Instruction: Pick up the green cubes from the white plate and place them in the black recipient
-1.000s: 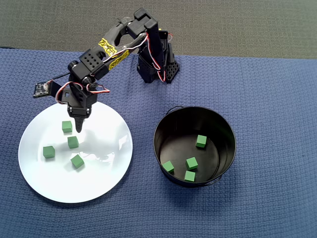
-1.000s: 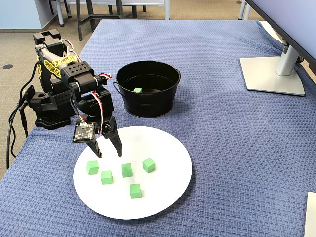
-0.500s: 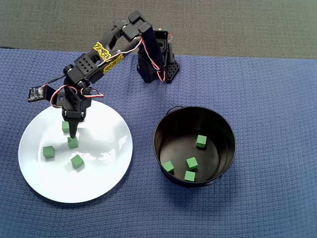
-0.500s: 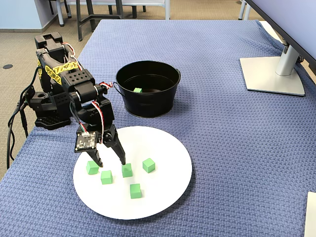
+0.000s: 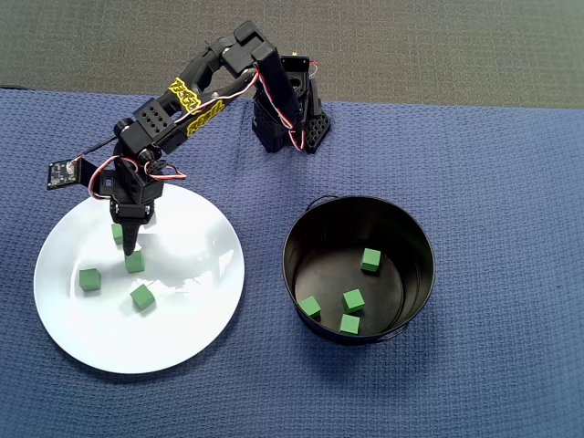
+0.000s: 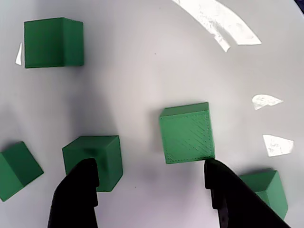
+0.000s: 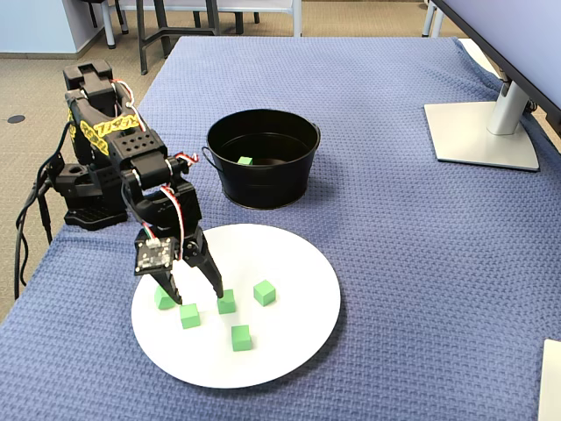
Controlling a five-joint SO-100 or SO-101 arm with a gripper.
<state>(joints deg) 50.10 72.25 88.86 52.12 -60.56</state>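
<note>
From the left of the overhead view, I have the white plate (image 5: 182,328) on the blue-clothed desk (image 5: 493,182), with green cubes (image 5: 141,297) loose on it. My gripper (image 5: 130,248) hangs over them with its fingers spread, holding nothing. In the wrist view one cube (image 6: 186,133) lies just ahead of the gap, nearer the right fingertip (image 6: 216,178), and a second sits right at the left one. To take it cleanly I would shift a touch right so the cube is centred, come straight down to the plate, then close. Otherwise the left finger may land on the neighbour and shove it. To the right stands the black recipient (image 5: 415,228), well apart from the plate, with four cubes on its floor.

The arm covers part of one cube in the overhead view, so my plate count of five leans on the other views. The fixed view shows only one cube inside the recipient. How high the tips are above the plate, I cannot really tell.
</note>
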